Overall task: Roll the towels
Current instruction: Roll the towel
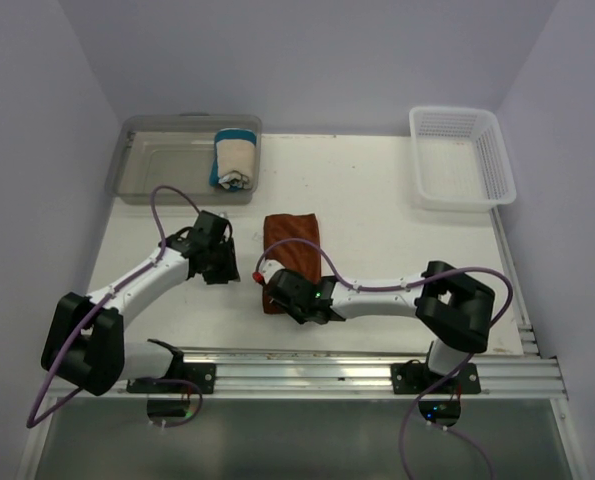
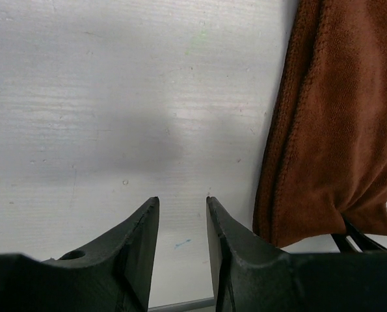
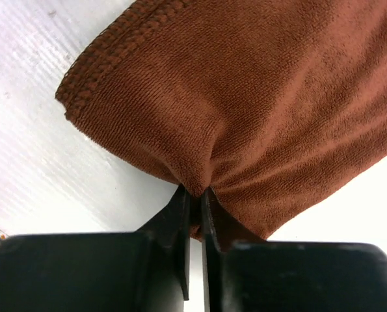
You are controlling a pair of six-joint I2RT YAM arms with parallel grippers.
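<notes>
Rust-brown towel (image 3: 258, 91), soft, light and floppy: my right gripper (image 3: 194, 198) pinches its near edge; my left gripper (image 2: 182, 211) sits part open, empty, just left. Corners, I judge, grip best.

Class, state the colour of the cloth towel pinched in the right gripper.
The cloth towel is plain rust-brown, unpatterned; the right wrist view shows it best.

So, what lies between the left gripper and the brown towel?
Nothing but bare table; the left wrist view shows a narrow strip of it between the left gripper and the brown towel.
</notes>
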